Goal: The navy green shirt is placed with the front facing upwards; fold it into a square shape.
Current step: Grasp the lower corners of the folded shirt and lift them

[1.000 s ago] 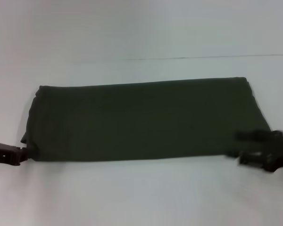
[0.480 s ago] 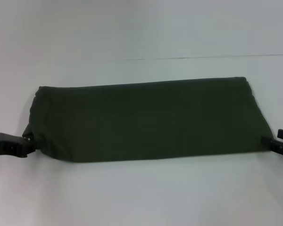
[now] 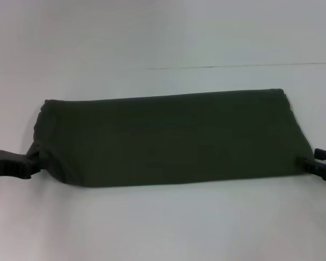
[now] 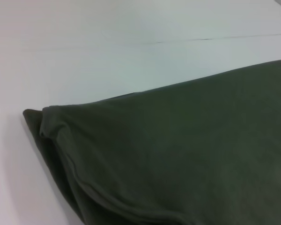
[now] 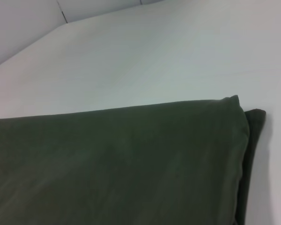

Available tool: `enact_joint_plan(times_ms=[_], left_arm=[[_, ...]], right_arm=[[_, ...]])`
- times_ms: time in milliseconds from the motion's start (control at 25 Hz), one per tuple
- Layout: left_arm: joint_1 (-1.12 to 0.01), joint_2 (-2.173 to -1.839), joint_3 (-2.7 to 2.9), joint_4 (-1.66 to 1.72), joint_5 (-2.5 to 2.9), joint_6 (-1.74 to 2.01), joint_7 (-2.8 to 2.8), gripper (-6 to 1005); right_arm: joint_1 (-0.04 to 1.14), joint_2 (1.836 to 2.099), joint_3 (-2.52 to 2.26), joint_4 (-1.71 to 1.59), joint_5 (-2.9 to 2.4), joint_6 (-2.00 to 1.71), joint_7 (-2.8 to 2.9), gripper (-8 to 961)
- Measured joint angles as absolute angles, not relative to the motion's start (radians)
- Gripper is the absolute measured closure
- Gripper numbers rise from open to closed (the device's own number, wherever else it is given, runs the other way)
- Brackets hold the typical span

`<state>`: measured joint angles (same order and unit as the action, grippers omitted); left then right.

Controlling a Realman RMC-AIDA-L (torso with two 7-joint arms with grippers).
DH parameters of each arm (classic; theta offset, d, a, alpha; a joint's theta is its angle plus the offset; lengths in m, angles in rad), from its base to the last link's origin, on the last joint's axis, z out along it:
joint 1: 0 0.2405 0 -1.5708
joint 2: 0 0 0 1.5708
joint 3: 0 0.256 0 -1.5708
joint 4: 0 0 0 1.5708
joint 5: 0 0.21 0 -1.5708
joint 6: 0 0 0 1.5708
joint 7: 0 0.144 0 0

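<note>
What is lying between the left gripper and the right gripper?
Only the navy green shirt, folded into a long band on the table, spans from left gripper to right gripper, seen in the head view.

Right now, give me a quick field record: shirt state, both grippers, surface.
shirt: dark green shirt, folded into a long band lying across the table; no print or label showing
left gripper: at the shirt's near left corner, cloth there looks pulled up toward it
right gripper: at the shirt's near right corner, mostly out of frame
layers: stacked edges visible at both ends in the wrist views
surface: white table
</note>
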<state>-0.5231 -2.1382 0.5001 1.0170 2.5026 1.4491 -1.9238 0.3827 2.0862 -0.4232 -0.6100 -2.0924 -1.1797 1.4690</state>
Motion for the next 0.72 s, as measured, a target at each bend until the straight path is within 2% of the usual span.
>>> enact_joint_plan(times_ms=[320,560,720], left_arm=[[-0.524,-2.137,0.500,1.017,2.488,1.446,-1.923,963],[-0.526,-2.135,0.500,1.017,2.481,1.444,-1.921,963],[-0.527,-2.135,0.500,1.017,2.478,1.442,-1.912,964]], right_arm=[[0.410,2.086,-0.429,-0.593,-2.127,-1.154,1.503,240],[0.418,2.080,-0.452,-0.583,-2.129,-1.155,1.518,279],[0.417,2.078,-0.475,-0.589,-2.129,-1.154,1.526,449]])
